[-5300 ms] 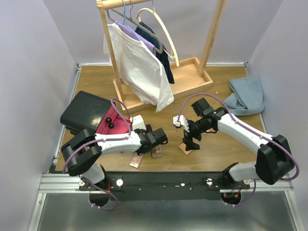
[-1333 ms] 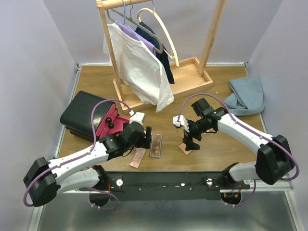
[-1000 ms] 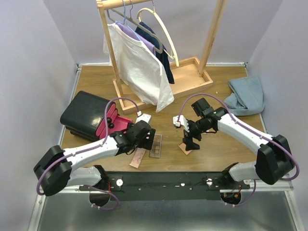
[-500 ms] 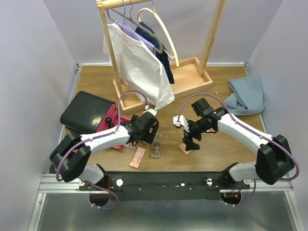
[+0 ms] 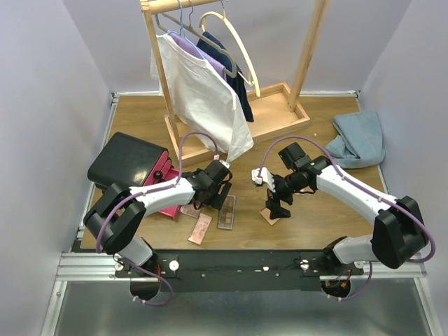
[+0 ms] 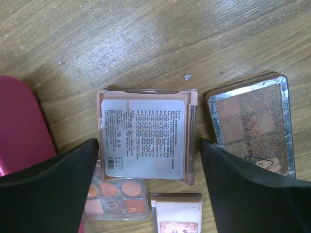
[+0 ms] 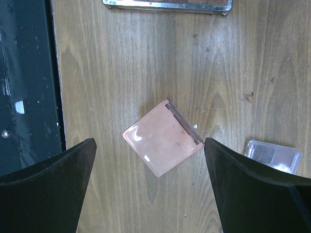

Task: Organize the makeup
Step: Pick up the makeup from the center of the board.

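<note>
Left wrist view looks straight down on the wooden surface [image 6: 204,34], where the left hand [image 6: 148,144] hangs with its fingers wide apart over a square labelled compact [image 6: 145,121], touching nothing. That compact lies label side up, its edges square to the view and its printed lines running top to bottom. Just beside it on the right, a narrow gap between them, lies the silver-rimmed brown palette [image 6: 251,128], shade side up, its long axis running top to bottom of the view with the top leaning slightly left. An orange palette [image 6: 116,200] lies at the compact's lower edge, long axis left to right, and a cream box [image 6: 176,213] sits just beside it at the bottom of the view. A pink drawer [image 6: 19,126] fills the left side. Top external view places this cluster near the front of the surface, between the black case [image 5: 126,162] and the right arm. There the brown palette's long axis runs front to back, and a pink palette [image 5: 200,229] lies nearer the front, slanting from near-left to far-right. Right wrist view shows the right hand [image 7: 149,144], fingers spread wide and holding nothing, over a peach compact [image 7: 160,145] turned like a diamond, its hinge edge facing upper right. A small clear palette [image 7: 272,155] lies near it on the right.
</note>
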Tool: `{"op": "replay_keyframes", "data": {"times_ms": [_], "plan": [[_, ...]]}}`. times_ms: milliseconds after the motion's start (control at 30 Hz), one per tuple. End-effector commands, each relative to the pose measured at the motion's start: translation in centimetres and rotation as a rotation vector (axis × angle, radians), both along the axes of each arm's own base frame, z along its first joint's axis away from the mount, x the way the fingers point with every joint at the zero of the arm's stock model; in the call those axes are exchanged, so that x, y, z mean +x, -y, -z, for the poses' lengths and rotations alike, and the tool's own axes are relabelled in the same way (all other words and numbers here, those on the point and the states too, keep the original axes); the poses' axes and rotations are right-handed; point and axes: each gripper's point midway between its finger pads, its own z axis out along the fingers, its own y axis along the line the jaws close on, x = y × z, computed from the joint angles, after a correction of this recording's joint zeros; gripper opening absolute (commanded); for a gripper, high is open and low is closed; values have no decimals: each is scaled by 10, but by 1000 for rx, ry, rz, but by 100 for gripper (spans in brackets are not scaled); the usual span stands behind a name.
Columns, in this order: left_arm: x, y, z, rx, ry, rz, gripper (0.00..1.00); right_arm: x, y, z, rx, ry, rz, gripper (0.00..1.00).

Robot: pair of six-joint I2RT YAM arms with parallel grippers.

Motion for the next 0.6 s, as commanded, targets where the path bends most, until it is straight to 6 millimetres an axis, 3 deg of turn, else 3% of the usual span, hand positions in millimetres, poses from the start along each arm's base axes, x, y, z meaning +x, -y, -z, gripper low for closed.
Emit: {"op": "replay_keyframes", "data": {"times_ms": [0,233,367,567], "plan": [[2,9,-2,-32,-18,16,88,5,0,-3,2,27,0,100],[5,9,-12,-54,6,-5,59,5,0,-3,2,27,0,100],[8,12,-35,-112,62,-18,47,5,0,-3,2,27,0,100],[10,4,-77,-195,172,-55,45,6,0,-2,2,26,-1,100]]}}
